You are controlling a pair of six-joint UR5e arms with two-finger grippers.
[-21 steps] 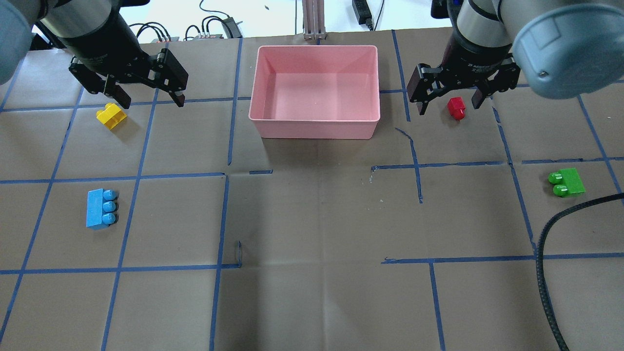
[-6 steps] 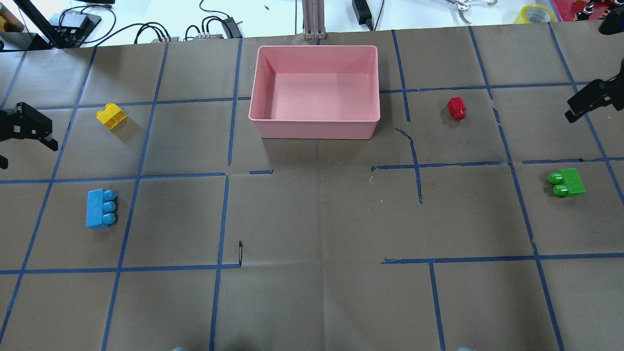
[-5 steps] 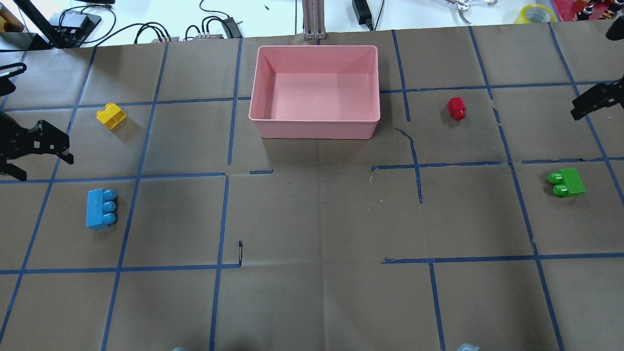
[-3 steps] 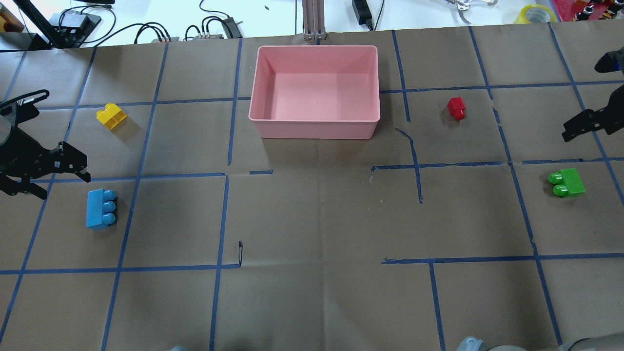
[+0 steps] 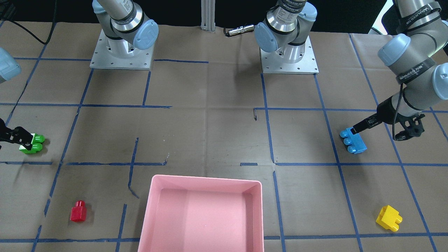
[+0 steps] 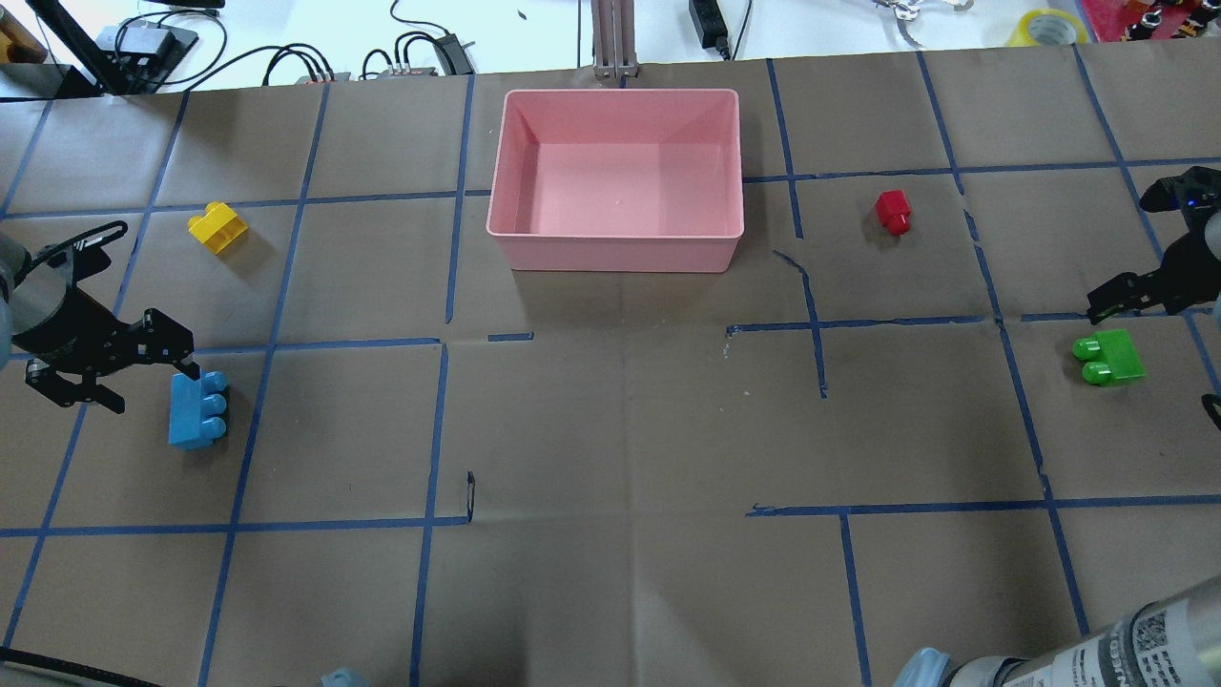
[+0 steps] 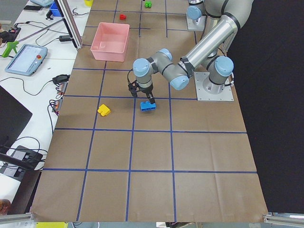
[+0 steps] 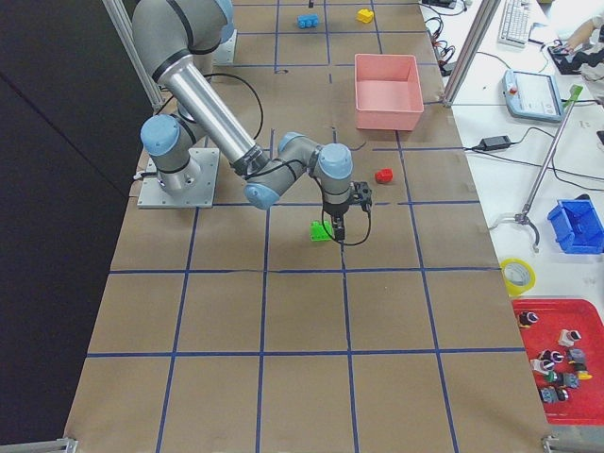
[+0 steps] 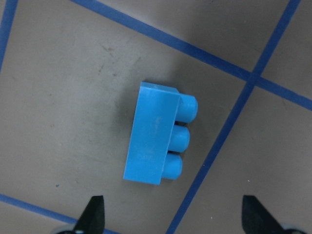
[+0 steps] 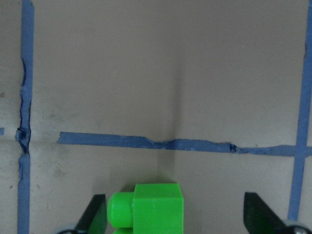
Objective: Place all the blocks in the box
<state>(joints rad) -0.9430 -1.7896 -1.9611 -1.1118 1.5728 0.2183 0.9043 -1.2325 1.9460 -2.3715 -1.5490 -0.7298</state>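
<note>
Left pincer (image 9: pixel 173 217) and right pincer (image 10: pixel 176 217) both spread wide: centre over blue block (image 9: pixel 151 136) and green block (image 10: pixel 157 202), straddling flat sides.

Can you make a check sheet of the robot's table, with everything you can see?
Surface: brown paper table with a blue tape grid.
Job's things: pink box empty; yellow block, blue block, red block and green block all on the table, outside it.
Clutter: nothing seen.
Grippers: left gripper open over the blue block; right gripper open over the green block.
Cables: black cables beyond the table's far edge.
Surroundings: yellow tape roll and tablet on nearby benches.
</note>
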